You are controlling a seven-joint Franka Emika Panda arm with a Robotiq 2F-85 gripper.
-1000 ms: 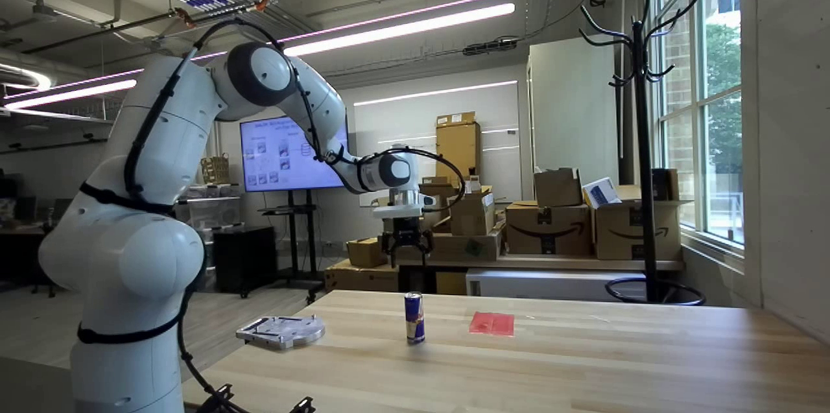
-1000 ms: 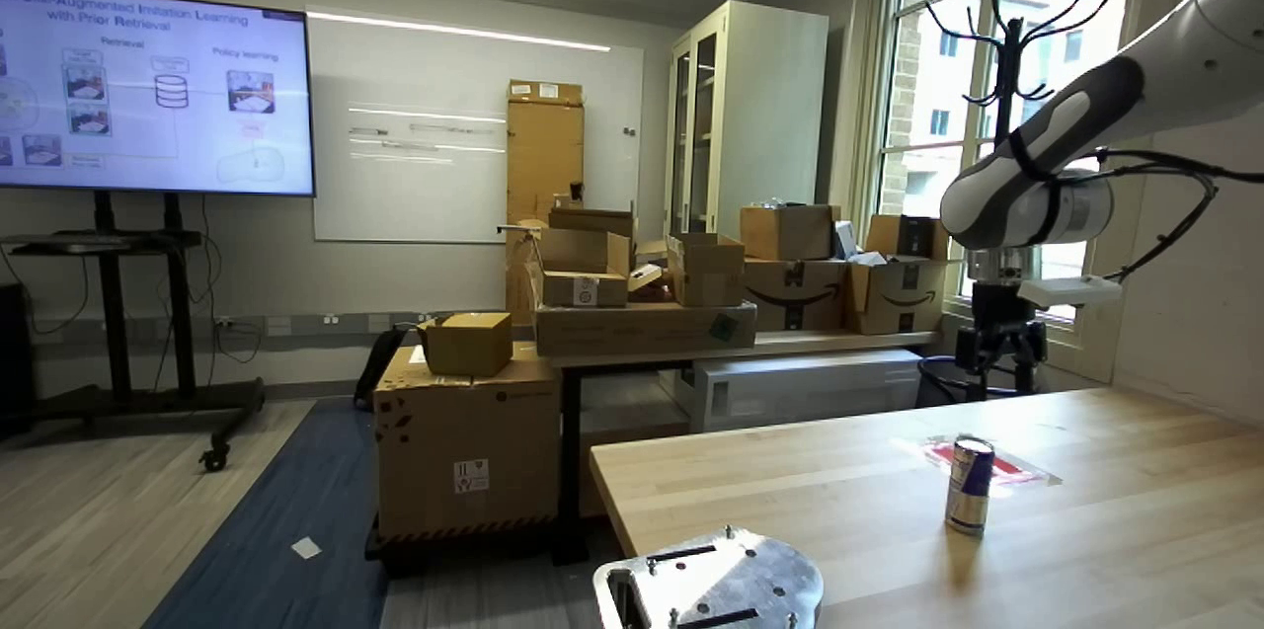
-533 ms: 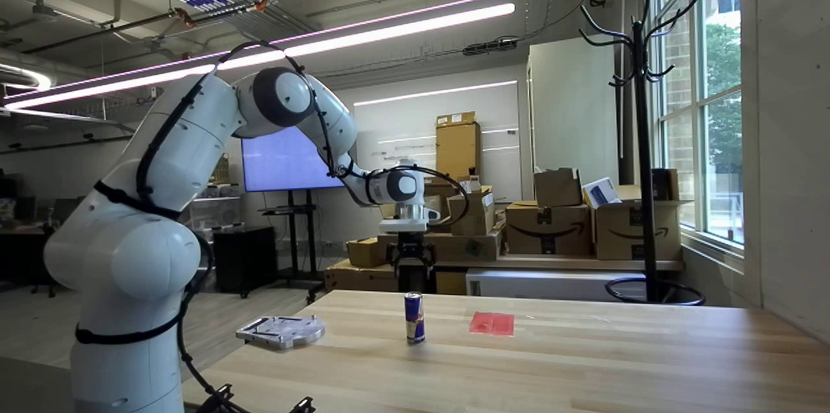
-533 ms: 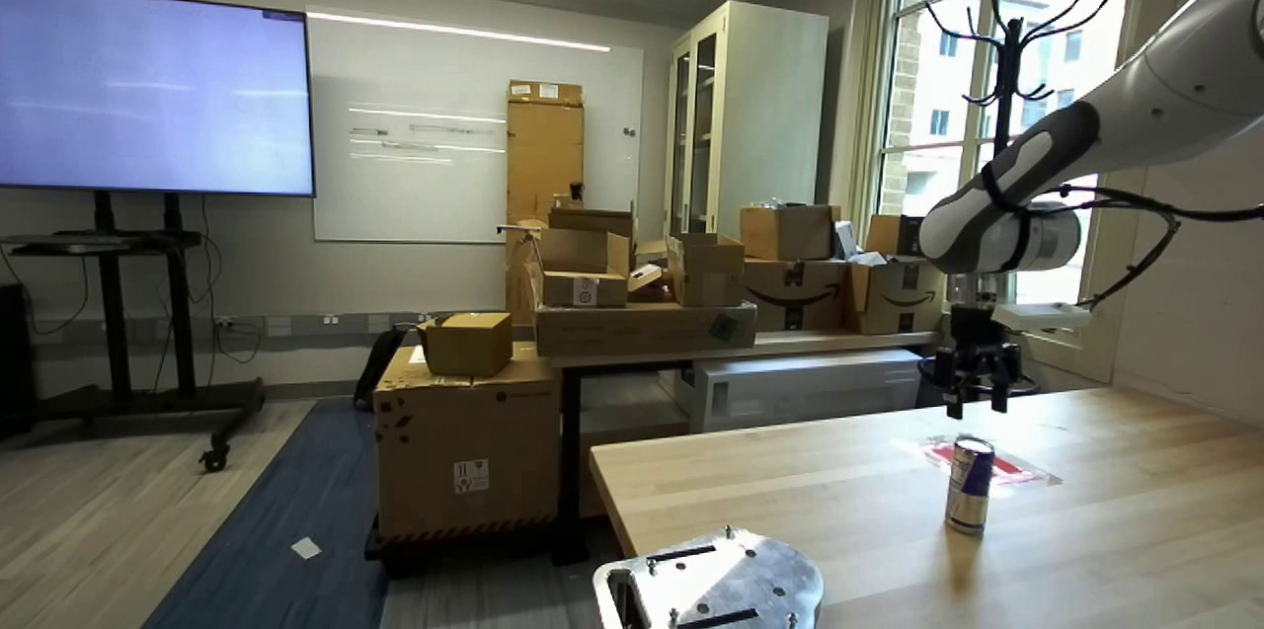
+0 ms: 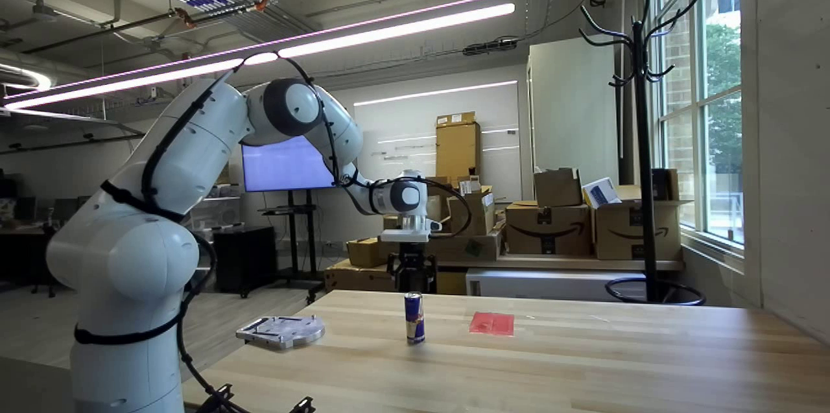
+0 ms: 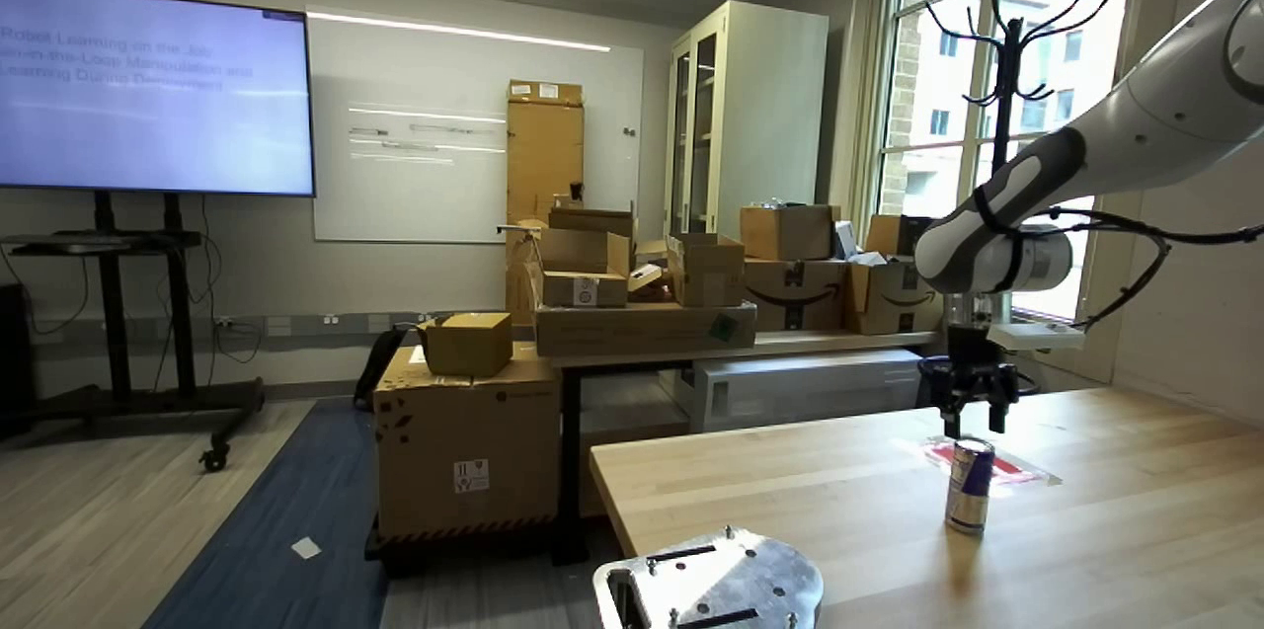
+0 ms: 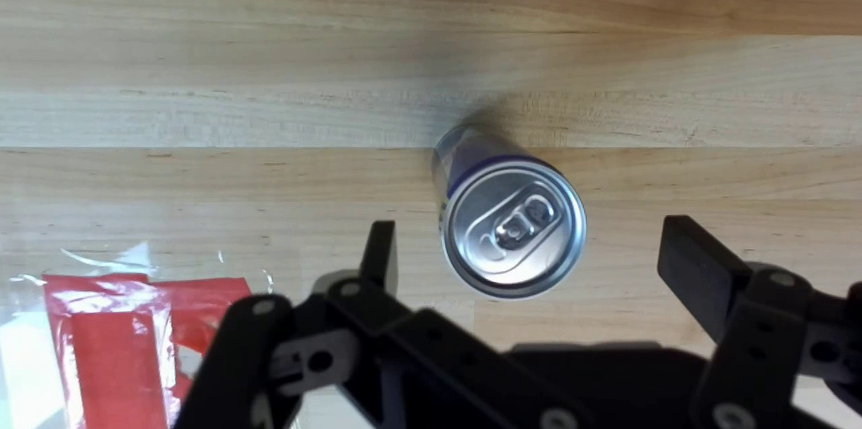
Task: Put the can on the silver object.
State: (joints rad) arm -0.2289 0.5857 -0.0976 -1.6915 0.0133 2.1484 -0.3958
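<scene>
Arm (image 5: 211, 118) has dropped lower toward the worktop (image 5: 583, 361) since the earlier frames. The silver object (image 6: 711, 580) sits at its edge. Fingers (image 7: 700, 271) are spread wide, seemingly just above the can (image 5: 414, 318), which stands upright on the worktop, well apart from the silver object. Wrist view has it nearer 1 finger, so my worry: an off-centre descent clips it and knocks it over. Container-wise, its tab (image 7: 515, 230) lies flat, so probably sealed; can't see what's inside.

The can (image 7: 515, 234) shows, tab up, between the parted fingers (image 7: 704, 274) of the end effector (image 7: 530, 250) — red plastic (image 7: 118, 361) lower left.
</scene>
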